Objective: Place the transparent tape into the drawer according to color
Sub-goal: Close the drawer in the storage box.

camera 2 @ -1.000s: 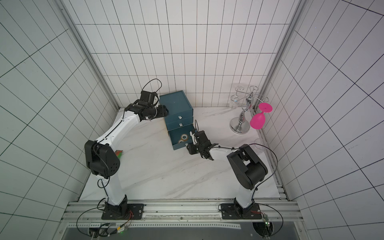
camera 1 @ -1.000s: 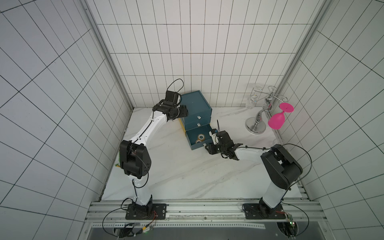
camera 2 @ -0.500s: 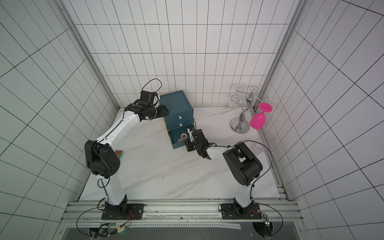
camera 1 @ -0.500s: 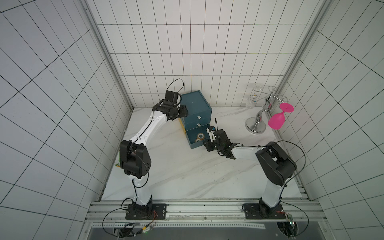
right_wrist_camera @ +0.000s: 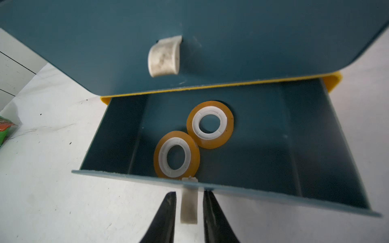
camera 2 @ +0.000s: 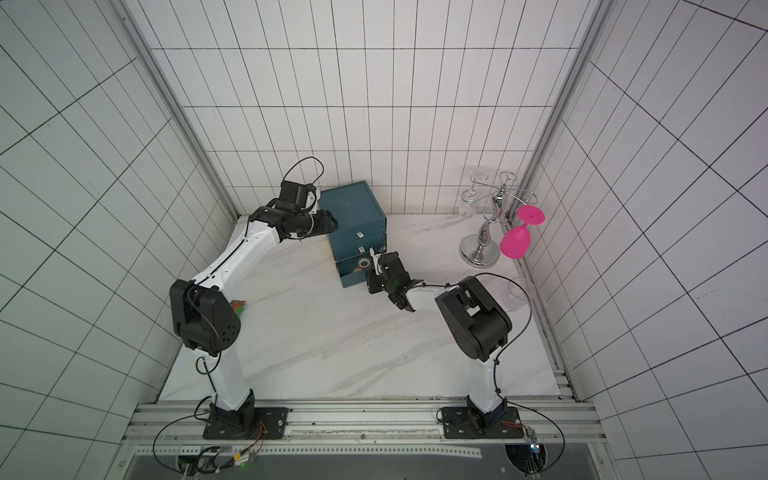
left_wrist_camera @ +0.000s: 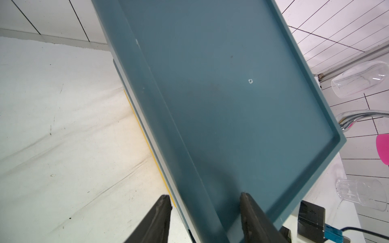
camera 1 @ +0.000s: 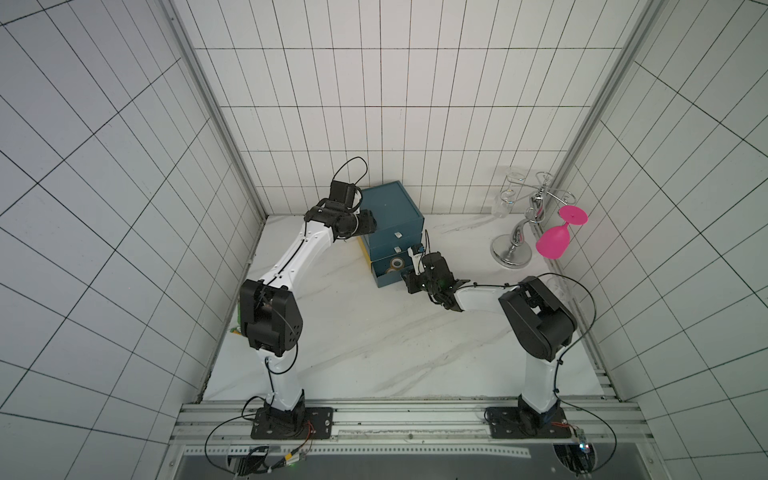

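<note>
1. The right gripper [right_wrist_camera: 189,194] is narrowed down, one finger on each side of the pale pull tab [right_wrist_camera: 189,210] on the bottom drawer [right_wrist_camera: 263,160]. There's a thin sliver of gap on both sides, so it isn't pinching yet.
2. That drawer sits pulled out. Just past the tab, the near roll [right_wrist_camera: 195,155] lies right behind the front wall. The far roll [right_wrist_camera: 210,143] touches it, deeper in. Both are orange-yellow tape.
3. The left gripper [left_wrist_camera: 204,195] is about half spread, straddling the top rim of the cabinet [left_wrist_camera: 210,94]. One finger is outside by the yellow side, the other on top. Can't tell if it's actually squeezing.
4. Hard to see:
   - The front wall clips the near roll's edge.
   - The two upper drawers [camera 1: 386,243] are shut, so their insides are hidden.
   - In both top views the right arm [camera 1: 478,297] covers its own fingers.
   - A green-and-orange thing [right_wrist_camera: 5,130] is cut off at the frame edge.
</note>
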You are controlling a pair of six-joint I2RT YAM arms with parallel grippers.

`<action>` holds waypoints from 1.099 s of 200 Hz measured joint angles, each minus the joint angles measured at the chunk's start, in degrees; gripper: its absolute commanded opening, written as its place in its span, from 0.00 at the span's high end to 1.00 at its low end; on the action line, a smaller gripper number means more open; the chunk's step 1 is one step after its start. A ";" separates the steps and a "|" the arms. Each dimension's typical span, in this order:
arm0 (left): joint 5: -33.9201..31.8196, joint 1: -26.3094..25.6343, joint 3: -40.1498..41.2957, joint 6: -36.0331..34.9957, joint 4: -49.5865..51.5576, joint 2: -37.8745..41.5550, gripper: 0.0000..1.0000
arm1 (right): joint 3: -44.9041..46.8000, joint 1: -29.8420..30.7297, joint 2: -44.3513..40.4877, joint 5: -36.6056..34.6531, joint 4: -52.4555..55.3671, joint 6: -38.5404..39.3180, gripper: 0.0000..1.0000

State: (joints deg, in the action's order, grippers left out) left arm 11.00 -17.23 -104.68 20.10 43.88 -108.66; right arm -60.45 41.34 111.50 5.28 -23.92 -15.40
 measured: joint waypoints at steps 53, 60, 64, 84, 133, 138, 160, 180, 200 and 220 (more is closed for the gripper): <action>0.35 0.04 -0.26 -0.20 0.09 -0.17 0.46 | -4.81 0.00 4.17 -0.94 -1.73 1.33 0.74; 0.44 0.04 -0.28 -0.20 0.11 -0.17 0.46 | -5.35 0.00 4.70 -1.14 -1.92 1.51 0.74; 0.48 0.07 -0.28 -0.22 0.11 -0.17 0.46 | -5.66 0.00 4.98 -1.22 -1.92 1.60 0.74; 0.59 0.07 -0.31 -0.22 0.17 -0.17 0.46 | -7.15 0.00 6.27 -1.64 -2.14 1.90 0.75; 0.81 0.07 -0.44 -0.46 0.28 -0.28 0.46 | -9.05 0.00 8.28 -2.82 -3.63 1.88 0.76; 0.87 0.07 -0.50 -0.48 0.28 -0.31 0.46 | -9.22 0.00 8.37 -2.89 -3.69 1.88 0.77; 1.11 0.07 -0.66 -0.61 0.31 -0.50 0.46 | -10.08 0.00 8.90 -3.21 -4.13 1.70 0.77; 1.27 0.09 -0.66 -0.61 0.28 -0.50 0.47 | -10.60 0.00 9.16 -3.32 -4.70 1.57 0.77; 1.31 0.09 -0.66 -0.61 0.28 -0.50 0.46 | -10.75 0.00 9.46 -3.41 -5.20 1.36 0.77; 1.33 0.09 -0.66 -0.63 0.28 -0.50 0.47 | -10.95 0.00 9.75 -3.43 -5.40 0.96 0.77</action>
State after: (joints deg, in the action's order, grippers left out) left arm 12.34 -17.15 -105.34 19.46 44.16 -109.16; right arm -71.40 41.34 121.25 1.85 -29.32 -14.44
